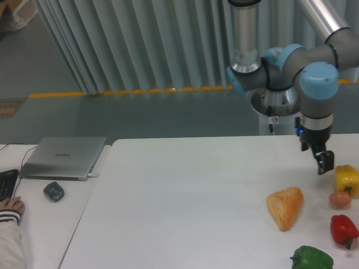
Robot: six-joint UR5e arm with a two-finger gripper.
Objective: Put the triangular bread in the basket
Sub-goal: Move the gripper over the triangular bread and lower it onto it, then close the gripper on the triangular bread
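Gripper (321,162) hangs above and right of the triangular bread (285,207), holding nothing; jaws fully open. Bread looks light, flaky and crushable, so pinch gently across its thick middle.
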